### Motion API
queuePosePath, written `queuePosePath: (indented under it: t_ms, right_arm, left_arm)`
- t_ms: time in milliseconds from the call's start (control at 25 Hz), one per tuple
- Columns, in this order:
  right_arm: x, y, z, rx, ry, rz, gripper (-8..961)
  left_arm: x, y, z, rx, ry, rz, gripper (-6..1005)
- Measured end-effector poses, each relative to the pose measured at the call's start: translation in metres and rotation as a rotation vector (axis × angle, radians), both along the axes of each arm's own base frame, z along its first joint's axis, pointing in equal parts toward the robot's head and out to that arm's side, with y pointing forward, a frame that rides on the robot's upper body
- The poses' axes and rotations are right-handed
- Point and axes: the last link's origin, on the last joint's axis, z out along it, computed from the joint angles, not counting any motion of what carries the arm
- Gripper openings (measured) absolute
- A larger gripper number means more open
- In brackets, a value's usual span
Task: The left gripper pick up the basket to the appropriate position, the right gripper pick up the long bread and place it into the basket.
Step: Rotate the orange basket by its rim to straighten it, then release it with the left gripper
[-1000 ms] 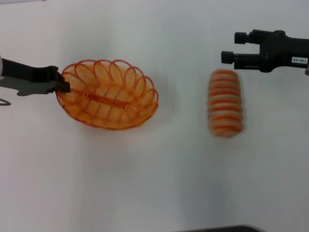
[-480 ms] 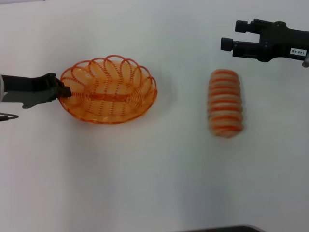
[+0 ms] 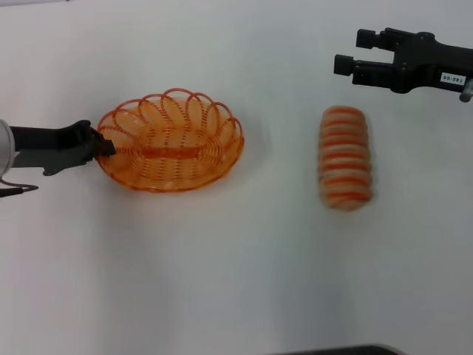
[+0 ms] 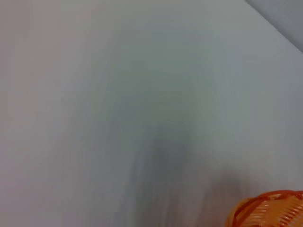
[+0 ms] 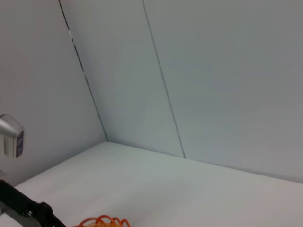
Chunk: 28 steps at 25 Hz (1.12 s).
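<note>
The orange wire basket (image 3: 171, 140) sits left of centre in the head view. My left gripper (image 3: 104, 145) is shut on its left rim, and the arm reaches in from the left edge. A slice of the basket (image 4: 270, 215) shows in the left wrist view, and its rim (image 5: 102, 221) peeks into the right wrist view. The long bread (image 3: 344, 157), tan with orange-brown stripes, lies on the table at the right, pointing away from me. My right gripper (image 3: 353, 50) hangs open beyond the bread's far end, apart from it, holding nothing.
The table (image 3: 244, 266) is plain white. A dark edge (image 3: 340, 350) shows at the bottom of the head view. The right wrist view shows grey wall panels (image 5: 213, 85) beyond the table and the left arm (image 5: 26, 208) far off.
The left gripper has lowered the basket slightly, and the basket now lies flatter. The right gripper has drifted a little farther from the bread. The bread has not moved.
</note>
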Motion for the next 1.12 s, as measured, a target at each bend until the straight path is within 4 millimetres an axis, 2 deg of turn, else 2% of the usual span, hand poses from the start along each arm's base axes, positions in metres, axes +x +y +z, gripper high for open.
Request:
queuePosePath:
  t_ms: [320, 1120]
  right_arm:
    - [-0.0009, 0.0001, -0.0023, -0.003, 0.003, 0.007, 835]
    - [-0.0027, 0.0006, -0.0055, -0.01, 0.003, 0.018, 836]
  left_arm:
    - [0.004, -0.0007, -0.0074, -0.008, -0.015, -0.012, 78]
    - [0.001, -0.0001, -0.0042, 0.024, -0.039, 0.005, 77]
